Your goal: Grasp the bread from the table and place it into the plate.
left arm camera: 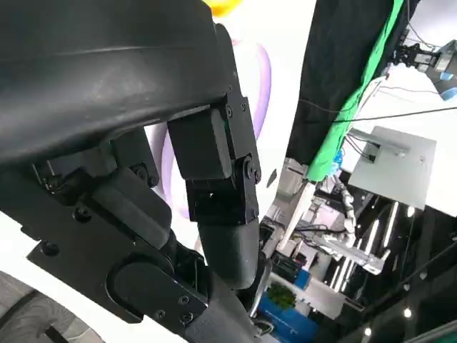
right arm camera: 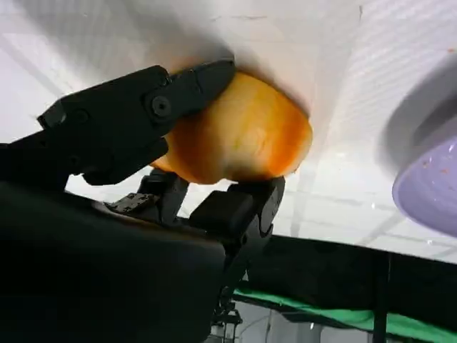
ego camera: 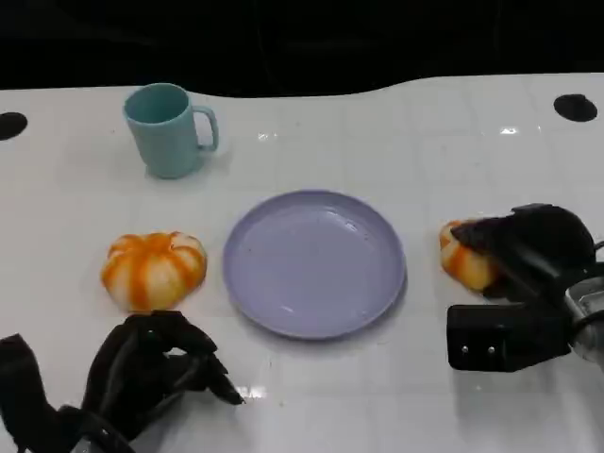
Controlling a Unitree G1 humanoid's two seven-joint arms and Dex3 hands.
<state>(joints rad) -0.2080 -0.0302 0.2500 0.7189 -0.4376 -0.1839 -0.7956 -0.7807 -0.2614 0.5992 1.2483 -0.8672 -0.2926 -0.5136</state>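
Two orange-and-white round breads lie on the white table beside a lilac plate (ego camera: 313,262). My right hand (ego camera: 533,250) grips the bread to the plate's right (ego camera: 462,260), which sits at table level. In the right wrist view black fingers (right arm camera: 136,118) press that bread (right arm camera: 246,136) from both sides, with the plate's rim (right arm camera: 432,186) close by. The other bread (ego camera: 154,269) lies left of the plate, untouched. My left hand (ego camera: 156,368) hovers near the front edge below it, its fingers curled in on nothing; the left wrist view shows them (left arm camera: 214,179) bent.
A teal mug (ego camera: 168,129) stands at the back left, its handle toward the plate. Two dark round holes (ego camera: 575,107) mark the table's far corners. The table's back edge meets a black backdrop.
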